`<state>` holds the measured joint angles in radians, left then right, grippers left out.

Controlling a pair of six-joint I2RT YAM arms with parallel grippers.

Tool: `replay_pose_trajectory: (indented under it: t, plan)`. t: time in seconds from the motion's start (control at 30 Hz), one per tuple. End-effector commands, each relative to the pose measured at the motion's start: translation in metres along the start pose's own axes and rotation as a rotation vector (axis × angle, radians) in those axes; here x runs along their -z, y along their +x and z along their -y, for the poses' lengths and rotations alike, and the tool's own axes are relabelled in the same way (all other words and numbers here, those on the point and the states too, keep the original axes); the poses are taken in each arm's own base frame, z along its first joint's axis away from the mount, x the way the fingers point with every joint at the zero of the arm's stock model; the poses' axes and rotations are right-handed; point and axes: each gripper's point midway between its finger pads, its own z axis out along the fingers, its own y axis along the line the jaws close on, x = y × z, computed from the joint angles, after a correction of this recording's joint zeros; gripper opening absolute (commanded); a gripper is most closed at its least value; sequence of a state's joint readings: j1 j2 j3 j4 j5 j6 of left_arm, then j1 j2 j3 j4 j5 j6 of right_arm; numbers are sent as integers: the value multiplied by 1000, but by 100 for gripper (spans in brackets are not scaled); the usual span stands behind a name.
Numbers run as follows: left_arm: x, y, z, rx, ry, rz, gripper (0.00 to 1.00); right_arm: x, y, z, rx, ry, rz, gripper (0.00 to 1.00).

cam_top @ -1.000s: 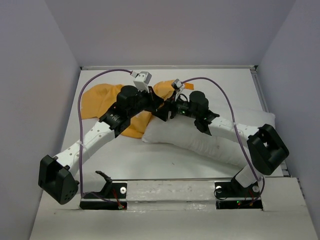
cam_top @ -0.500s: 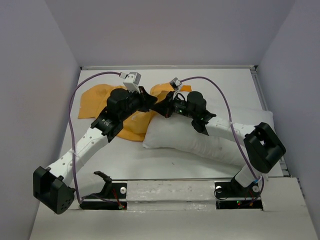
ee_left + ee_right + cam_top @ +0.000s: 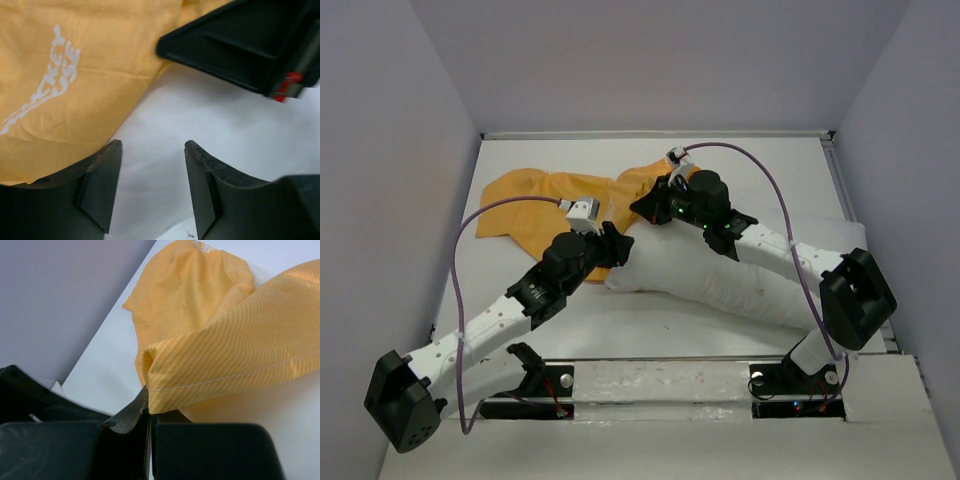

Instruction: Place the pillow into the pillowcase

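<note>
Top external view: the pillowcase (image 3: 525,200) lies crumpled on the far left of the table (image 3: 770,170), its orange cloth reaching right to the near-left end of the pillow (image 3: 695,280), which stretches across the right half of the table under the right arm. The right gripper (image 3: 645,207) sits at the pillowcase's right end, above the pillow's far-left corner; the left gripper (image 3: 618,247) points at that same end of the pillow from the near left. Right wrist view: the right gripper (image 3: 148,401) has its jaws pressed together on a stitched hem of the pillowcase (image 3: 225,357), lifted in a fold off the table (image 3: 112,367). Left wrist view: the left gripper (image 3: 152,147) has its jaws apart with nothing between them, over the white pillow (image 3: 200,125) just beside the pillowcase (image 3: 75,100), whose white lettering shows.
</note>
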<state>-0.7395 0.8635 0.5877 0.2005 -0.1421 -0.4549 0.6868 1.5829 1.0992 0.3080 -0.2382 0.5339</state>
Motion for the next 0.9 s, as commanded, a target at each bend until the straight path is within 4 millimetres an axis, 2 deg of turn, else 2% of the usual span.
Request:
replay_pose_trajectory:
  t: [0.0, 0.13, 0.2, 0.23, 0.27, 0.5, 0.63, 0.73, 0.8, 0.83, 0.87]
  plan:
    - [-24, -23, -8, -2, -73, 131, 65, 9, -32, -18, -25, -25, 80, 0]
    - [-48, -28, -12, -36, -120, 158, 64, 14, -28, -21, -33, -37, 66, 0]
    - [-57, -32, -14, -46, -138, 187, 57, 17, -24, -21, -34, -41, 56, 0]
    - [-59, -34, -18, -46, -159, 196, 51, 17, -22, -21, -37, -43, 53, 0]
    - [-61, -36, -22, -53, -184, 213, 50, 18, -19, -21, -38, -47, 45, 0]
    - [-67, -46, -28, -49, -210, 286, 45, 20, -9, -20, -49, -58, 18, 0]
    - [-70, -45, -20, -42, -145, 296, 43, 20, -4, -18, -51, -56, 6, 0]
    - [-75, -39, -28, -30, -149, 277, 34, 20, -6, -19, -49, -62, 7, 0]
    - [-75, -39, -29, -20, -126, 280, 19, 21, -6, -20, -48, -61, 6, 0]
    - [-74, -41, -29, -20, -120, 285, 9, 22, -6, -19, -38, -58, 7, 1]
    - [-73, -40, -29, -29, -110, 278, 0, 23, -5, -16, -30, -35, 0, 10]
